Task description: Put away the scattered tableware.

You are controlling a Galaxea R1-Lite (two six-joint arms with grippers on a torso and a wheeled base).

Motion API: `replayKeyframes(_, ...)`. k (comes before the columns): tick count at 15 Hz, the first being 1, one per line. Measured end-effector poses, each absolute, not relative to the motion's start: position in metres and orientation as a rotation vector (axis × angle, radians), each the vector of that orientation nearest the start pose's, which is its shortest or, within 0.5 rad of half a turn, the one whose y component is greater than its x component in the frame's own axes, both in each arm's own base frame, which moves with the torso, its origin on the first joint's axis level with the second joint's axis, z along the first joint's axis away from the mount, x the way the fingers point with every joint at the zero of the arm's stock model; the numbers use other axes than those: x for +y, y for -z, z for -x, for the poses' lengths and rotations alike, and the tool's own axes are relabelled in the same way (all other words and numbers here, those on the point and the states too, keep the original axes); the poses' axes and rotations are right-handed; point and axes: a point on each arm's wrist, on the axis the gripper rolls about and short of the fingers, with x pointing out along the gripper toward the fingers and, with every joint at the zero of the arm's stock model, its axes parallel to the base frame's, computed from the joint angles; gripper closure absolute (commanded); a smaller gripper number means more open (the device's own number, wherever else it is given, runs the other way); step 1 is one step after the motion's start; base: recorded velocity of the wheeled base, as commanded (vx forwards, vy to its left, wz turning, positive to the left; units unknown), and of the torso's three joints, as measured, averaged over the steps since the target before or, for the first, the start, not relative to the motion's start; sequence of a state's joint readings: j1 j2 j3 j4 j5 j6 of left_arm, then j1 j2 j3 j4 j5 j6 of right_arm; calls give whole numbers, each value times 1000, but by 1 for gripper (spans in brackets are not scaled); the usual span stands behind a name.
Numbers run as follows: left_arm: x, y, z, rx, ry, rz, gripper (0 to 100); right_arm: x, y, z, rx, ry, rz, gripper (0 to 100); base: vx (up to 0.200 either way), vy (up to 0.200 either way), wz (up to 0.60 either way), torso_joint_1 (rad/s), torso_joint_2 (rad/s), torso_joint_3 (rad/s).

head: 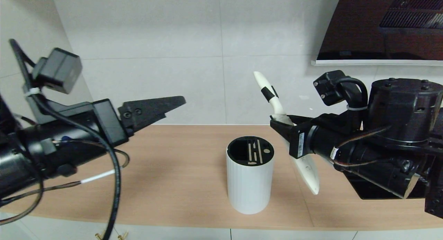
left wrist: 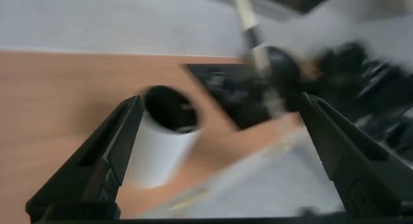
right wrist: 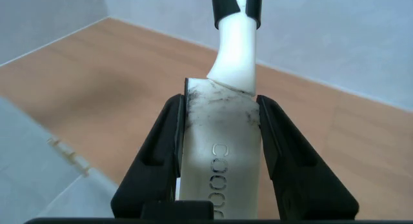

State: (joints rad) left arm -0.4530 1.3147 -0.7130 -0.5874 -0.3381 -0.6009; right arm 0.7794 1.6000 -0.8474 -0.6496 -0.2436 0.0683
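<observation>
The step in hand looked like dropping the white utensil (head: 307,168) into the white cylindrical holder (head: 249,184), and it had not yet gone in. The right gripper (head: 281,126) sat at about 2 o'clock from the white cylindrical holder's mouth, its jaws pinching the utensil across its flat middle part, as the right wrist view showed (right wrist: 222,146). The utensil hung tilted, its black-banded handle pointing up toward 11 o'clock and its other end down toward 5 o'clock, at 3 o'clock of the holder's wall and apart from it. To do the step well, the left arm would probably need to carry its open jaws toward 3 o'clock until they stood around a free part of the utensil, and close them on it. The holder's black insert seemed to have narrow slots beside a wider opening, so the wider one would be the safer aim later. The right jaws should part only once the left ones held the utensil firmly, since it could otherwise fall. The left gripper (head: 173,103) hovered at 10 o'clock from the holder with its jaws spread wide and nothing between them, the holder (left wrist: 161,153) lying ahead of it in its own wrist view. The holder stood on a light wooden countertop (head: 180,171) against a pale tiled wall (head: 155,43). A dark range hood (head: 380,25) hung at 1 o'clock, and a dark flat panel (head: 367,193), likely a cooktop, lay in the counter at 4 o'clock.
</observation>
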Motion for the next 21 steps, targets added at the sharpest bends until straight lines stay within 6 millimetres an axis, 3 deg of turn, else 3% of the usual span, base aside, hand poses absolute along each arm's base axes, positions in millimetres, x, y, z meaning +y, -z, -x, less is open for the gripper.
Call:
replayKeyframes(3, -132, -230, -203, 305, 846, 626, 0, 213, -217, -198, 134, -578, -8, 100, 0, 0, 0, 0, 0, 0)
replayKeyframes(7, -153, -205, -219, 304, 861, 631, 0, 229, -212, -182, 153, -643, -10, 100, 0, 0, 0, 0, 0, 0)
replayKeyframes(11, -161, -195, -224, 329, 843, 628, 0, 240, -204, -170, 178, -698, 1, 100, 0, 0, 0, 0, 0, 0)
replayKeyframes(21, -169, -192, -223, 333, 863, 655, 0, 252, -196, -158, 209, -755, 2, 100, 0, 0, 0, 0, 0, 0)
